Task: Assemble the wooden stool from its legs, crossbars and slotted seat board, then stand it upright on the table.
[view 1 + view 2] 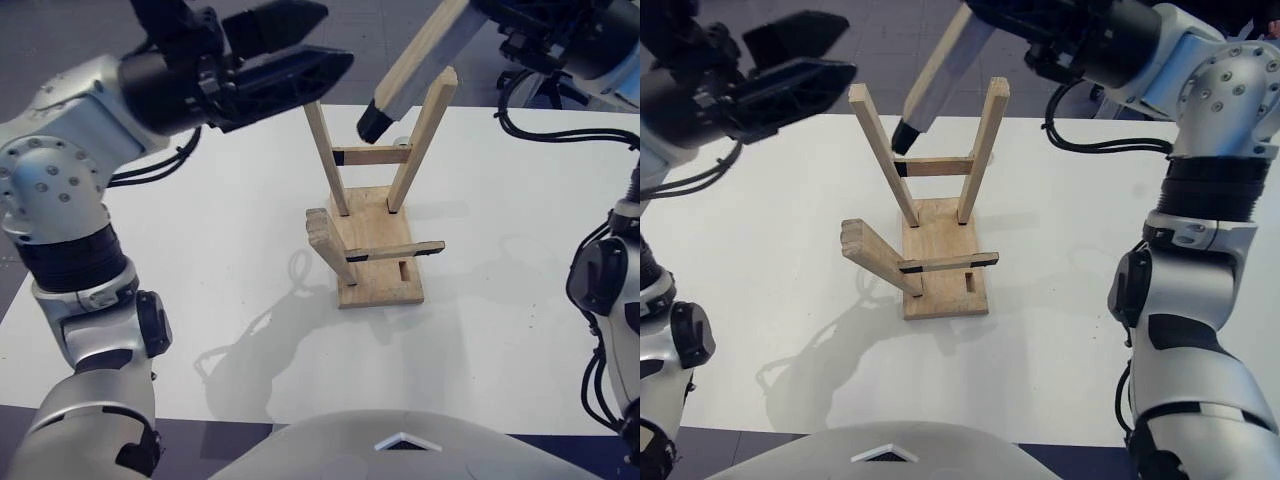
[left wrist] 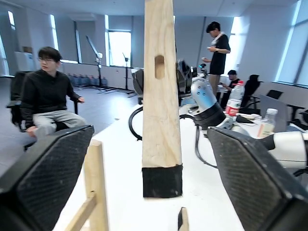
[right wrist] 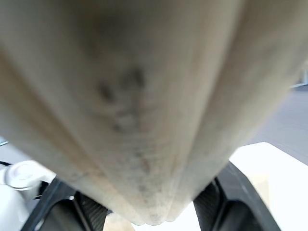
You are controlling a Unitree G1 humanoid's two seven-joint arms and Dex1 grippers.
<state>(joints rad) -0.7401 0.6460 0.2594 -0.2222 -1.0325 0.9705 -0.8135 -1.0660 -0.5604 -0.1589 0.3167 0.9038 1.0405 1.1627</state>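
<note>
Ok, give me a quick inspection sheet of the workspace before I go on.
Surface: white table.
Job's things: seat board lying flat; far legs upright in it, joined by a crossbar; near leg leaning, second crossbar jutting from it; fourth leg held above.
Clutter: nothing seen.
Grippers: left claw open, hovering beside the far legs; right claw shut on the fourth leg.
Cables: black cables loop off both arms, off the stool.
Surroundings: bottles in the room behind.

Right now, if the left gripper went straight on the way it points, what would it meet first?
Probably the wooden leg held by the right gripper: it shows straight ahead between the left gripper's open fingers, though depth is unclear.
</note>
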